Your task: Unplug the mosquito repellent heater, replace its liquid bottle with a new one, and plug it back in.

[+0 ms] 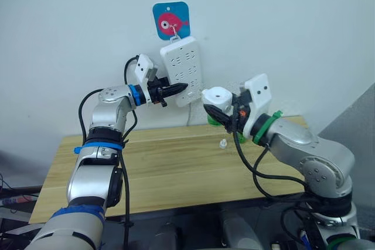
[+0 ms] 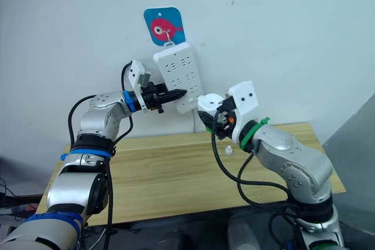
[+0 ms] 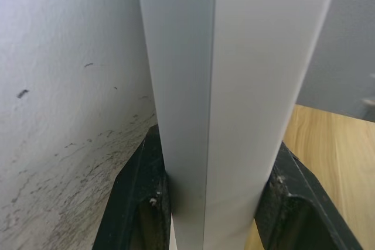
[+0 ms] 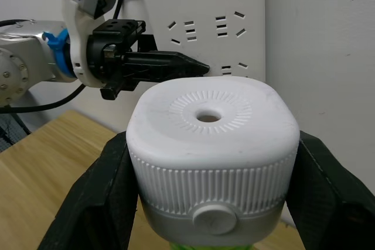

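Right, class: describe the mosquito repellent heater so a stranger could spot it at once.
Find the white power strip hanging on the wall. Just beside its lower end, the right gripper holds the mosquito repellent heater: a small rounded white block with a ribbed collar and one round top hole.

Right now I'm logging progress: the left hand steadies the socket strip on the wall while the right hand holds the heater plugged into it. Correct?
Not quite. The right hand holds the heater clear of the socket strip, unplugged, as the left eye view shows. The left hand does clamp the strip's edge.
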